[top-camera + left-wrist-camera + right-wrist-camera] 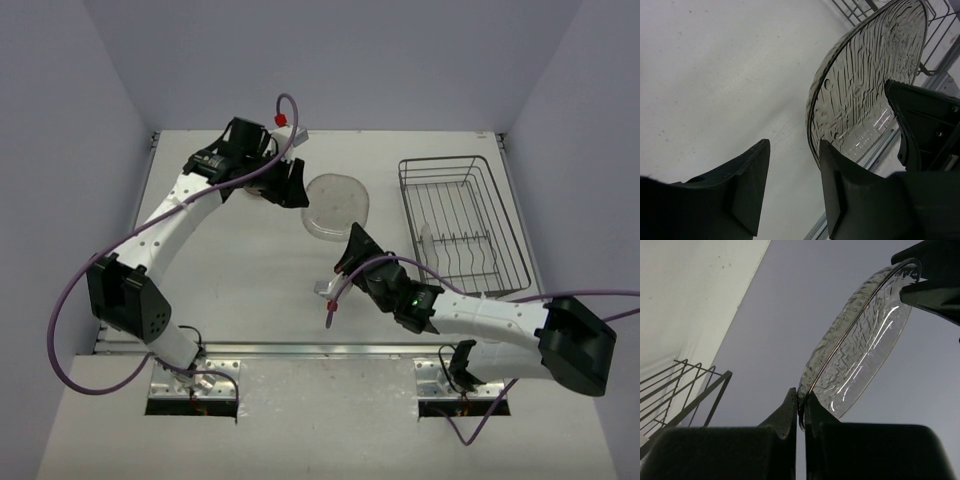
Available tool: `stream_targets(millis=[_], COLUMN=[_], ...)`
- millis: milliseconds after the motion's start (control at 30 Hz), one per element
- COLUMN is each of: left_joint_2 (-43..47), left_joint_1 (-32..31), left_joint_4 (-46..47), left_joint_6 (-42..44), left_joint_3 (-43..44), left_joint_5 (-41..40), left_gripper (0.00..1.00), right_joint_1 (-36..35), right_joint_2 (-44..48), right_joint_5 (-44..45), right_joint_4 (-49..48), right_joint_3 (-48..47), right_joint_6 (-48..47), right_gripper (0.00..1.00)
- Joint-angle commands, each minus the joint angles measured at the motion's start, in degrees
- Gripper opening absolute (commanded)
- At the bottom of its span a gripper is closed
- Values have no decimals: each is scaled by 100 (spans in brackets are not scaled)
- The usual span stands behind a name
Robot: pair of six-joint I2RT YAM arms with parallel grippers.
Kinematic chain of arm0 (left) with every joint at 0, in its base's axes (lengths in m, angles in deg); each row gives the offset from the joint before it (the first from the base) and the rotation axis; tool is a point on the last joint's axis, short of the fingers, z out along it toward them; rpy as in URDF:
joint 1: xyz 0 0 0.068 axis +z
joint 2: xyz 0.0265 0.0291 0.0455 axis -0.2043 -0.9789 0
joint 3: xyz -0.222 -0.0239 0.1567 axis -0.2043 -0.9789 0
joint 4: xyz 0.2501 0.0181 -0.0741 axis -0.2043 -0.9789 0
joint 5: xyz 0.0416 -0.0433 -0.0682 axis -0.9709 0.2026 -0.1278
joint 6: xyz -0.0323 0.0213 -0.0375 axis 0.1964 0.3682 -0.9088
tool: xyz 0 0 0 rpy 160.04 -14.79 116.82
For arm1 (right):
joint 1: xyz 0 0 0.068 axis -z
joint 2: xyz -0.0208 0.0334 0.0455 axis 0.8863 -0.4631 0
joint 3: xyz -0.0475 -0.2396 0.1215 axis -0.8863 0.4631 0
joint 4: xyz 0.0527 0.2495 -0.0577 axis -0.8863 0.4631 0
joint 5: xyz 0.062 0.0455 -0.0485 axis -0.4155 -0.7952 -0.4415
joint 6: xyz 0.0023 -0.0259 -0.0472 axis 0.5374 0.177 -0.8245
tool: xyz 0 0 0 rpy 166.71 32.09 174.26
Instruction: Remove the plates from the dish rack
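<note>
Left of the dish rack [445,158], the right gripper [801,405] pinches a clear plate [336,205] by its rim, the left gripper [292,185] gaping at its far edge; another plate [428,240] seemingly waits in the rack.

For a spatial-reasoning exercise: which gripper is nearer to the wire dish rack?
Right. The right gripper, pinching the clear plate's near rim, sits just left of the dish rack in the top view. The left gripper is at the plate's far side, farther left.

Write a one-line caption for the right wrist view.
Right gripper pinching a clear plate by its rim, left gripper straddling the far edge, dish rack at lower left.
</note>
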Motion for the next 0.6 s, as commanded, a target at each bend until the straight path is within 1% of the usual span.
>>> stream_targets(millis=[0, 67, 267, 333, 400, 467, 567], left_joint_2=[-36, -54, -148, -184, -216, -239, -231], left_joint_1=[-34, -34, -34, -34, -34, -32, -8], left_joint_4=[125, 151, 289, 325, 350, 384, 449], left_joint_6=[-59, -81, -231, -278, -303, -342, -351], left_joint_3=[104, 105, 55, 61, 61, 50, 18], left_joint_5=[33, 115, 395, 490, 590, 623, 623], left_gripper=[35, 34, 33, 31, 25, 16, 5], right_joint_1=[-87, -106, -147, -164, -181, -195, -220], right_joint_2=[-33, -60, -127, -145, -155, -156, -165], right_joint_5=[240, 266, 317, 334, 351, 354, 354], right_joint_4=[-284, -301, -178, -143, -106, -32, 146], right_joint_3=[-372, -395, -567, -613, -647, -681, -758], right_joint_6=[78, 122, 355, 426, 476, 563, 726], right_gripper=[0, 0, 0, 0, 0, 0, 0])
